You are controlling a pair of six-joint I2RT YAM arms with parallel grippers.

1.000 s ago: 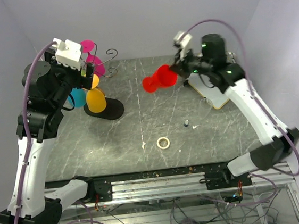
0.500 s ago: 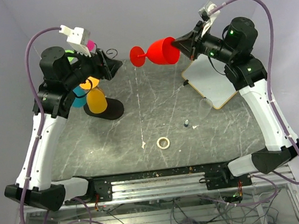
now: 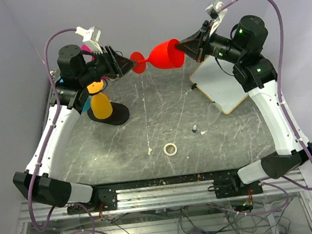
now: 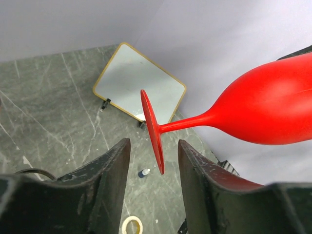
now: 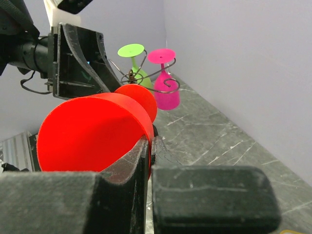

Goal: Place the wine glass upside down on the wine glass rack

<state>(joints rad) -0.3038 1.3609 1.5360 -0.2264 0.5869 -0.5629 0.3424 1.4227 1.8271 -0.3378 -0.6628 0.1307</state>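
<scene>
The red wine glass (image 3: 161, 55) is held sideways in mid air above the table's back, foot pointing left. My right gripper (image 3: 181, 48) is shut on its bowl rim (image 5: 146, 127). My left gripper (image 3: 130, 65) is open, its fingers (image 4: 109, 175) either side of the glass's round foot (image 4: 152, 129) without touching it. The wine glass rack (image 3: 111, 113), a dark wire tree on a black oval base, stands at the back left behind the left arm; green (image 5: 131, 53) and pink (image 5: 163, 83) glasses hang on it in the right wrist view, an orange one (image 3: 100, 103) in the top view.
A white board with a wooden rim (image 3: 220, 88) lies at the right. A roll of tape (image 3: 170, 149) and a small bottle (image 3: 194, 128) lie on the grey marble table (image 3: 145, 123). Pale grey walls close the back and sides.
My left gripper has swung right from the rack to the red glass's foot, its fingers now on both sides of it. The right gripper has lifted the glass higher.
</scene>
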